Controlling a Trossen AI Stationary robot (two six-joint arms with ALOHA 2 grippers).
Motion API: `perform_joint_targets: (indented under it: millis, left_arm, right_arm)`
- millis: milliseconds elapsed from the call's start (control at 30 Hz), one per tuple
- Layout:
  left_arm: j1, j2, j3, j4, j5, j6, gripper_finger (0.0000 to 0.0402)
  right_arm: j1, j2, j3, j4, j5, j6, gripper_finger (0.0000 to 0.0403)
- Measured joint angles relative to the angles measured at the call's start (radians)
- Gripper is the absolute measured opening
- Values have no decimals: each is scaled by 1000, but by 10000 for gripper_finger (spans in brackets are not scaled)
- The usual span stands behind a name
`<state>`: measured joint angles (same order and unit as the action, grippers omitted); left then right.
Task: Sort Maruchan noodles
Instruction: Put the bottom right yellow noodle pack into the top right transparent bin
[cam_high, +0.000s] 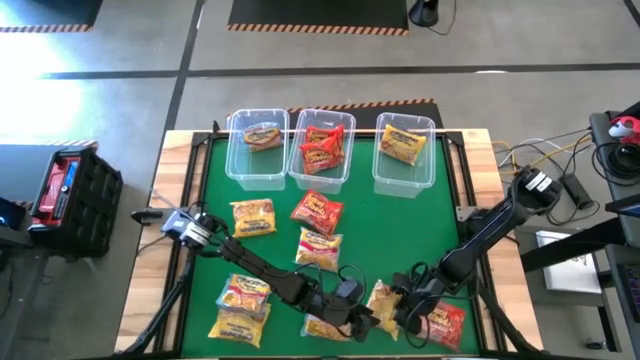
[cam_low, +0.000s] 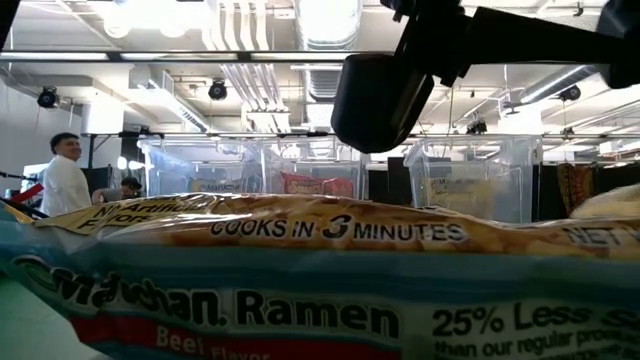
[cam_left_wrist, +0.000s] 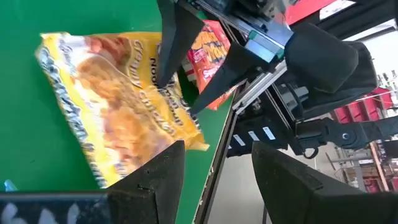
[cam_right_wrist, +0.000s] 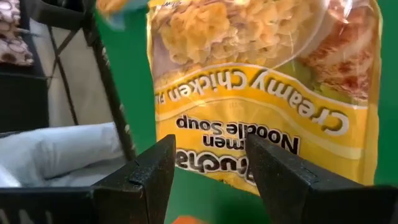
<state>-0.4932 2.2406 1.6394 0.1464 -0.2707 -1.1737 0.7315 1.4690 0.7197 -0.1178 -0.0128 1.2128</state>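
Note:
A yellow Creamy Chicken packet (cam_high: 383, 298) is held above the green mat near the table's near edge and fills the right wrist view (cam_right_wrist: 261, 81). My right gripper (cam_right_wrist: 210, 146) is closed on the packet's label end (cam_right_wrist: 224, 134). The left wrist view shows its fingers (cam_left_wrist: 168, 56) holding the packet (cam_left_wrist: 118, 106). My left gripper (cam_high: 352, 318) is open and hovers just left of that packet, over another packet (cam_high: 322, 328). Its fingers (cam_left_wrist: 161, 180) hold nothing. My right gripper comes from above, slanting in from the table's right, with its fingertips (cam_left_wrist: 189, 109) gripping the yellow packet's label end. The packet is held off the mat.
Three clear bins stand at the far edge: left (cam_high: 258, 150) with a brownish packet, middle (cam_high: 322, 150) with red ones, right (cam_high: 404, 150) with a yellow one. Several loose packets lie mid-table (cam_high: 318, 230) and near left (cam_high: 242, 305). A red packet (cam_high: 447, 322) lies under the right arm.

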Motion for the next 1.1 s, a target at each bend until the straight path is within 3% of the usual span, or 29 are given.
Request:
perform_joint_targets:
  millis: [333, 533, 667, 800, 1100]
  left_arm:
    - [6, 0, -1, -10, -7, 32, 170]
    - [35, 0, -1, -45, -11, 57, 170]
    - [66, 0, -1, -45, -11, 104, 170]
    - [107, 0, -2, -53, -9, 163, 170]
    - [168, 0, -2, -190, 56, 272, 170]
  right_arm:
    - [-83, -54, -4, -148, 110, -205, 188]
    - [-119, -119, -9, -237, 100, -264, 179]
    - [-117, -199, 8, -251, 82, -198, 178]
    - [-115, -249, 7, -259, 92, -31, 178]
    - [-63, -214, 5, -251, 144, 261, 178]
